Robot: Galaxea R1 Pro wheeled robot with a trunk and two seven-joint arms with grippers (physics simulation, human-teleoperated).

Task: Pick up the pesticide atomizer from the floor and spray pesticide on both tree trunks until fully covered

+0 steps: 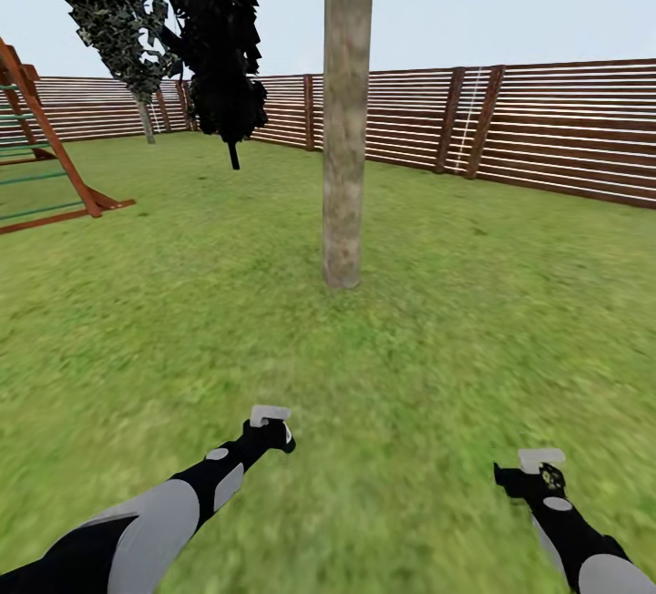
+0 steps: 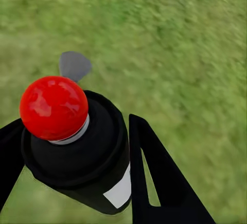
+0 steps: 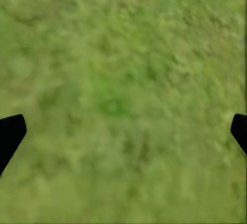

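Head view: the robot is facing a tree trunk [image 1: 347,111], a bare grey-brown mottled column standing upright on the grass [image 1: 456,302], well ahead of both arms. A slatted wooden fence [image 1: 565,125] is running behind it, two dark conifers [image 1: 219,38] are hanging in at upper left, and the frame of a wooden playhouse [image 1: 46,157] is showing at the left edge. The left gripper [image 1: 270,430] and the right gripper [image 1: 539,476] are reaching forward low over the lawn; no white specks of pesticide are visible on the trunk.

Left wrist view: the pesticide atomizer [image 2: 82,152], a black bottle with a white label patch and a red rounded cap, is sitting between the dark fingers [image 2: 159,183], which are clamping its body on either side. Its grey nozzle tip is pointing out over the grass.

Right wrist view: the fingertips [image 3: 10,134] are standing wide apart at the two edges, holding nothing, with lawn between them.

Judged from these views, pick-up is done and the approach to the first tree is in hand. The next move probably calls for closing the gap, raising the left arm, and aiming the nozzle at the trunk before spraying.
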